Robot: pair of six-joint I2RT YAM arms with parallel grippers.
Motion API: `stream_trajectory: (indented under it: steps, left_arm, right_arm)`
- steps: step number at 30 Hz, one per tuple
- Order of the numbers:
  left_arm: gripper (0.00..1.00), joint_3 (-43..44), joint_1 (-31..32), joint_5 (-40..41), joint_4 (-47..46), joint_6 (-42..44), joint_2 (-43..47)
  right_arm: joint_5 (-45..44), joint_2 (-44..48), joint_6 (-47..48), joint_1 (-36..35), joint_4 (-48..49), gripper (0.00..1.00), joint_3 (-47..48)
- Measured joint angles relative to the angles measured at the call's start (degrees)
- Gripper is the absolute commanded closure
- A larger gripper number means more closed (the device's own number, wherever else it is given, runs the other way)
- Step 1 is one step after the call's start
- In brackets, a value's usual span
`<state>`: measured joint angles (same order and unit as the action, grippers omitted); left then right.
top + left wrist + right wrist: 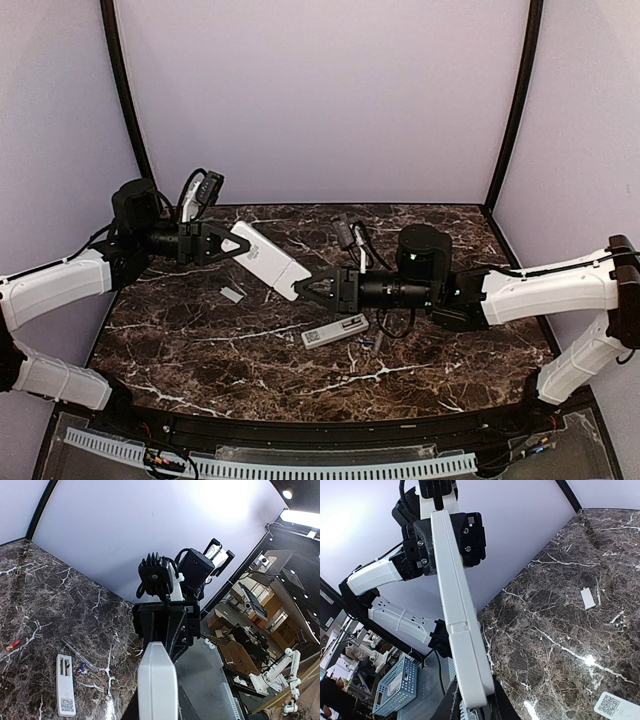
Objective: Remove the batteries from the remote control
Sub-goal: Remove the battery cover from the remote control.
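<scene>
A white remote control (266, 259) hangs in the air between both arms, its battery cover closed. My left gripper (233, 244) is shut on its far-left end and my right gripper (306, 288) is shut on its near-right end. In the right wrist view the remote control (456, 610) runs from my dark fingers (451, 704) up to the left gripper. A red battery (12, 644) and a darker one (81, 668) lie loose on the table. Any batteries inside the held remote are hidden.
A second white remote (335, 330) lies on the marble table (200, 350) with its battery bay open and a QR label at one end. A small flat white cover (232, 294) lies left of centre. Purple walls enclose the table.
</scene>
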<state>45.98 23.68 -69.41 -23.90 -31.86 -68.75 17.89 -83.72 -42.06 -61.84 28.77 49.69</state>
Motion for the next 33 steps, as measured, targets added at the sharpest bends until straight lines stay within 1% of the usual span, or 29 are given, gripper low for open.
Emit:
stream_trajectory:
  steps: [19,27,33]
  left_arm:
    - [1.0,0.0,0.0,1.01,2.69,2.34,0.96]
    - [1.0,0.02,0.0,1.38,3.52,3.06,1.33]
    - [1.0,0.02,-0.5,1.51,4.15,3.34,1.49]
  right_arm:
    - [-0.42,0.07,-0.28,-0.02,-0.55,0.86,-0.22]
    - [-0.61,0.07,-0.44,-0.02,-0.55,0.81,-0.22]
    - [-1.79,0.42,-0.55,0.04,-2.03,0.81,-0.7]
